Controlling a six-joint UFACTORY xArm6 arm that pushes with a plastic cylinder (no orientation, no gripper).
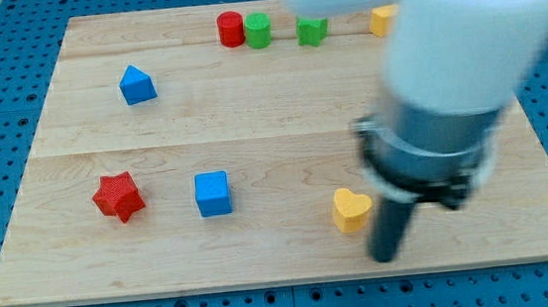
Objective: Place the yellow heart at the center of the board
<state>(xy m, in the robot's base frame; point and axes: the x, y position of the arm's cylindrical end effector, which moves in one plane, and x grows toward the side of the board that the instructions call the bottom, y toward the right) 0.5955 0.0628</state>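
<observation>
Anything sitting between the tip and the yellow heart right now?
No. In the camera view my tip sits just right of and slightly below the yellow heart, with only bare board between.

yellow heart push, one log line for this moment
my tip | just right of yellow heart | heart right of blue cube

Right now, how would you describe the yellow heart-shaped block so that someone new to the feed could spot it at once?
Start at the pale wooden board and go to its lower edge, right of the middle. There the yellow heart-shaped block lies just to the view's left of my tip. The only other yellow block sits far off at the view's top, and the blue cube lies well to the left.
</observation>
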